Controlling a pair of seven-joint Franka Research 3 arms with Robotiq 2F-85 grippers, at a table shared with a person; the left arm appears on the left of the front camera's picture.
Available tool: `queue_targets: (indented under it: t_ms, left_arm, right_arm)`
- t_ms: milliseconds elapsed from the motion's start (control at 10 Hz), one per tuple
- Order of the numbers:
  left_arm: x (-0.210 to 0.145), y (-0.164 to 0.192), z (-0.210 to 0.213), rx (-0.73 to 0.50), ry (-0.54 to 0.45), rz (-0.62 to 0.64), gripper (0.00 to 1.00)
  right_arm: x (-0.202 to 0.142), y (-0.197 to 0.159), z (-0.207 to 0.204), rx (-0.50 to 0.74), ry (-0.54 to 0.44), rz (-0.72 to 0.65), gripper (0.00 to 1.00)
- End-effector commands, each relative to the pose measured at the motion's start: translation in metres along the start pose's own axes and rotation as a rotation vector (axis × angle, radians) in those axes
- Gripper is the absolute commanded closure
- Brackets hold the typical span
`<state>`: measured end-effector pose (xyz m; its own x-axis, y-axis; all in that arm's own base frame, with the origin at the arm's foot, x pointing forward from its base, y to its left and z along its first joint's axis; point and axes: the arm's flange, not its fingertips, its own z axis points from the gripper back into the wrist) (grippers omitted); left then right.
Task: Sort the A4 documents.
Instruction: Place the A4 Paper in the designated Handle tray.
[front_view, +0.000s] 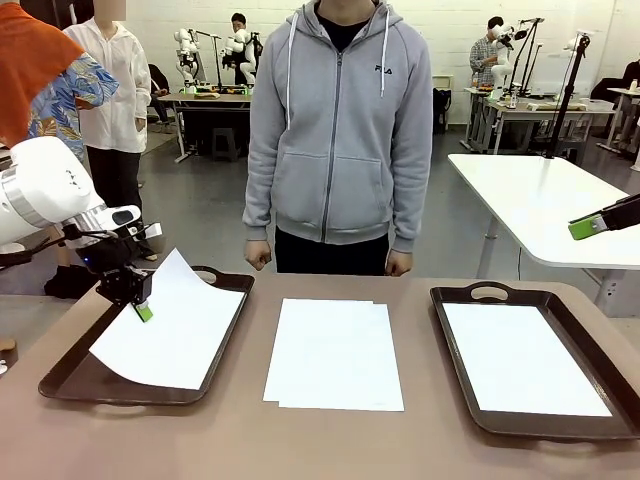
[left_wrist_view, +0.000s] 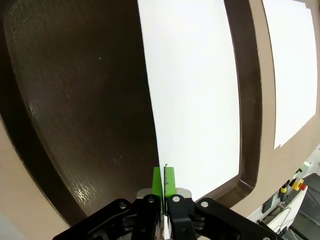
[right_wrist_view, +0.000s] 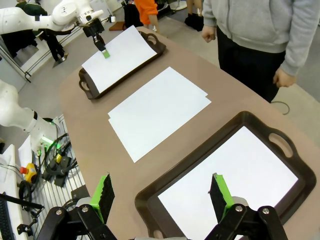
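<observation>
Several A4 documents lie as a white stack (front_view: 333, 352) (right_wrist_view: 157, 110) on the table's middle. My left gripper (front_view: 143, 312) (left_wrist_view: 163, 175) (right_wrist_view: 105, 52) is shut on the left edge of one sheet (front_view: 170, 325) (left_wrist_view: 195, 90). That sheet droops into the left brown tray (front_view: 60, 380), its far corner raised above the tray's handle. Another sheet (front_view: 520, 358) (right_wrist_view: 235, 175) lies flat in the right tray (front_view: 470, 293) (right_wrist_view: 280, 142). My right gripper (front_view: 585, 227) (right_wrist_view: 161, 179) hangs open high above the near end of the right tray, holding nothing.
A person in a grey hoodie stands at the table's far edge, hands (front_view: 258, 258) down at the sides, clear of the trays. A white table (front_view: 540, 200) stands behind on the right. Bare tabletop (front_view: 250, 440) runs along the near edge.
</observation>
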<state>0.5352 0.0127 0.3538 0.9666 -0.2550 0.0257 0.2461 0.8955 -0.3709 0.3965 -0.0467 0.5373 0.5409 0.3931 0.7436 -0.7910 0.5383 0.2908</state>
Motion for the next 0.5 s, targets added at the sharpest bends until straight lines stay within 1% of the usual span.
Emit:
queue_targets:
  t_ms: [0,100,200,300,400]
  left_arm:
    - [-0.0014,0.0004,-0.0083,0.031,-0.001,0.049,0.99]
    - [-0.0025,0.0021,-0.0102,0.031,-0.005,0.061,0.97]
    - [-0.0033,0.0018,-0.0108,0.032,-0.004,0.065,0.81]
    - [-0.0044,0.002,-0.0098,0.044,-0.003,0.064,0.79]
    - [-0.005,0.0023,-0.0082,0.051,-0.008,0.067,0.62]
  right_arm:
    - [0.0002,0.0005,-0.0006,0.001,-0.003,-0.001,0.0]
    - [0.0002,0.0005,-0.0006,0.001,-0.003,-0.001,0.0]
    - [0.0002,0.0005,-0.0006,0.001,-0.003,-0.001,0.0]
    - [0.0002,0.0005,-0.0006,0.001,-0.003,-0.001,0.0]
    - [0.0002,0.0005,-0.0006,0.001,-0.003,-0.001,0.0]
